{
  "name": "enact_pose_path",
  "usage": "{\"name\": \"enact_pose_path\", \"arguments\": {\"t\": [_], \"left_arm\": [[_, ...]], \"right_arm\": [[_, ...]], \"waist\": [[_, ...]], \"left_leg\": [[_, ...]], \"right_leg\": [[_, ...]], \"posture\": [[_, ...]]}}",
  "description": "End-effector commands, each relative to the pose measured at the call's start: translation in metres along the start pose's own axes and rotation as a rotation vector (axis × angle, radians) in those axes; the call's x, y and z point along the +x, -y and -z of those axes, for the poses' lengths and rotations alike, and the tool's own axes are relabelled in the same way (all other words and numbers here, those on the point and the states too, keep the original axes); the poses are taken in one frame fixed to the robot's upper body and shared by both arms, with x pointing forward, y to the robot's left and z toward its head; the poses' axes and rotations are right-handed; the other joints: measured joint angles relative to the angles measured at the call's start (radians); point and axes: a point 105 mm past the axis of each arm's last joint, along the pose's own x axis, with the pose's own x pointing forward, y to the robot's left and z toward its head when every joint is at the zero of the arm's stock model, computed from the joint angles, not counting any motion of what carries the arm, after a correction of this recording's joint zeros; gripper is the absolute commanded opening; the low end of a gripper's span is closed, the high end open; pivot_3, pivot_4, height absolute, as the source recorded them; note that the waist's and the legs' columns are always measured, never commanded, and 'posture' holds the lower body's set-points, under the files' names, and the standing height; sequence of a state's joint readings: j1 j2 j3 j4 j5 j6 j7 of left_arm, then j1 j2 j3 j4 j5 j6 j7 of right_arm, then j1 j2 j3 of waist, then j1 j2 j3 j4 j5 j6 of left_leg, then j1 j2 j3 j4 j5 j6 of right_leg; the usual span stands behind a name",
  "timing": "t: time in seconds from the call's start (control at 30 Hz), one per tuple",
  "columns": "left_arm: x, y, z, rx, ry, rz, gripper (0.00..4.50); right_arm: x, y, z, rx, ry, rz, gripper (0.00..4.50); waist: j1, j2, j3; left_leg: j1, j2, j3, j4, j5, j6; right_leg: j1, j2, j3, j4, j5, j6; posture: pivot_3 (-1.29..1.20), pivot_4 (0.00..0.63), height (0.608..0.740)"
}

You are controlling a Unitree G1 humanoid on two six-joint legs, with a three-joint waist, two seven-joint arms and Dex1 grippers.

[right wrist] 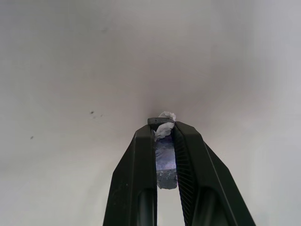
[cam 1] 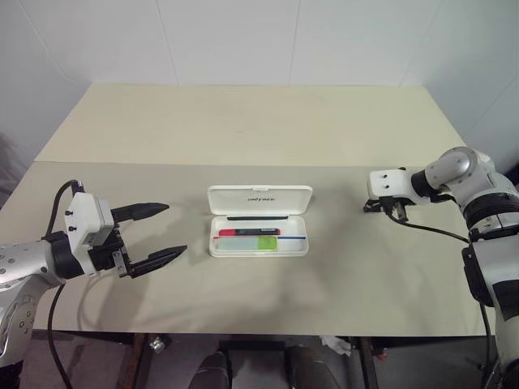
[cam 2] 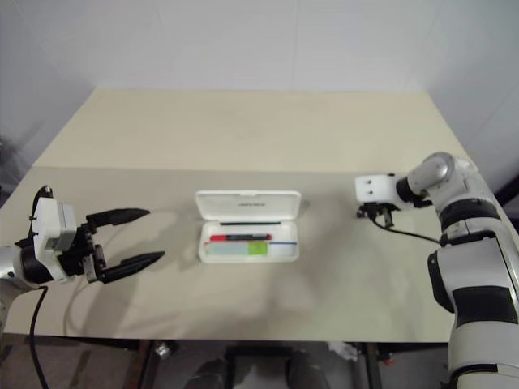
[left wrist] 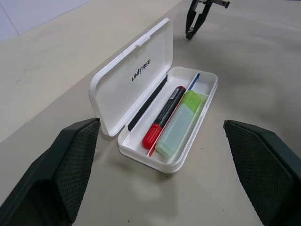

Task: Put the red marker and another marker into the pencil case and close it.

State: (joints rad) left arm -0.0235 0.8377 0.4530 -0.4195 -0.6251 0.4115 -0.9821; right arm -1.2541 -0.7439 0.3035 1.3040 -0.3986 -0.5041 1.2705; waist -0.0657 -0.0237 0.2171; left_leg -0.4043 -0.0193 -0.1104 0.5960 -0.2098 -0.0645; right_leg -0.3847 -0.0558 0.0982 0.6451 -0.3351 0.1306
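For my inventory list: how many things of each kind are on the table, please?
Markers: 2, the red marker and the green marker, both lying in the case
Cases: 1, the white case, lid open
Thin sticks: 2, the black stick and the blue-ended stick, both lying in the case
Total: 5

1 pencil case [cam 1: 259, 199], 1 red marker [left wrist: 164, 116], 1 green marker [left wrist: 182, 125], 2 thin sticks.

White pencil case [left wrist: 141, 75]; red-capped red marker [left wrist: 163, 117]; green-capped another marker [left wrist: 182, 123]; beige table [cam 1: 243, 121].
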Motion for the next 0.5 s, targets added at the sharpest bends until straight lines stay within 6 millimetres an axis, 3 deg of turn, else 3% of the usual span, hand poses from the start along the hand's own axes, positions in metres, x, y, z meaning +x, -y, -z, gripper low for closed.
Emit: {"name": "enact_pose_path", "arguments": {"t": [0.03, 0.3, 0.5], "left_arm": [[-0.001, 0.0, -0.007, 0.03, 0.03, 0.012, 4.5], [0.005, -0.006, -0.005, 0.026, 0.039, 0.039, 4.5], [0.011, -0.012, -0.003, 0.028, 0.041, 0.066, 4.5]], "right_arm": [[-0.009, 0.011, -0.013, 0.031, 0.101, 0.065, 0.25], [-0.018, 0.007, -0.033, 0.097, 0.348, 0.103, 0.25], [-0.031, -0.02, -0.05, 0.087, 0.427, 0.029, 0.25]], "waist": [[-0.001, 0.0, 0.0], [0.001, 0.0, 0.0], [0.01, 0.0, 0.0]], "left_leg": [[0.0, 0.0, 0.0, 0.0, 0.0, 0.0], [0.0, 0.0, 0.0, 0.001, 0.0, 0.0], [0.0, 0.0, 0.0, 0.001, 0.0, 0.0]], "right_leg": [[0.0, 0.0, 0.0, 0.0, 0.0, 0.0], [0.0, 0.0, 0.0, 0.001, 0.0, 0.0], [0.0, 0.0, 0.0, 0.001, 0.0, 0.0]], "posture": [[0.0, 0.15, 0.74], [0.0, 0.15, 0.74], [0.0, 0.15, 0.74]]}}
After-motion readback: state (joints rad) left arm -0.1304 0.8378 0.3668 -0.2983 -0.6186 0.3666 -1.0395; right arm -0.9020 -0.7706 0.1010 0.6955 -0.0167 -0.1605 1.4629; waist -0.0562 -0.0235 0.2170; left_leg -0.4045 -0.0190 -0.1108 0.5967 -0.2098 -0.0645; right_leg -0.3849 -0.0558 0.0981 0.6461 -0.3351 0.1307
